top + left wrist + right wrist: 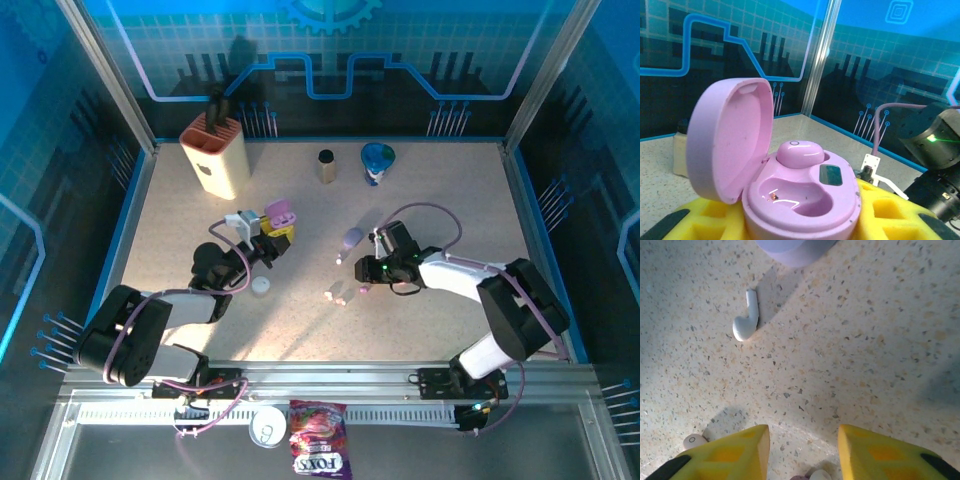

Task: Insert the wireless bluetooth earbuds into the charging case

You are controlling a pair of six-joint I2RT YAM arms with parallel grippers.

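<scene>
My left gripper (268, 240) is shut on the pink charging case (280, 213), which it holds off the table with its lid up. In the left wrist view the case (805, 200) sits between yellow fingers (892, 212); one pink earbud (800, 153) is seated in the far slot and the near slot is bare. My right gripper (804, 450) is open and low over the table, with a small pale earbud (820, 475) at the frame's bottom edge between its fingers. A white stemmed earbud (746, 316) lies ahead, and a pinkish one (694, 441) sits left of the left finger.
A lilac case (351, 238) lies just beyond the right gripper (362, 272). Two loose earbuds (335, 295) rest mid-table, and a white cap (260, 285) near the left arm. A knife block (215, 155), a pale bottle with a black cap and a blue cup (378, 162) stand at the back.
</scene>
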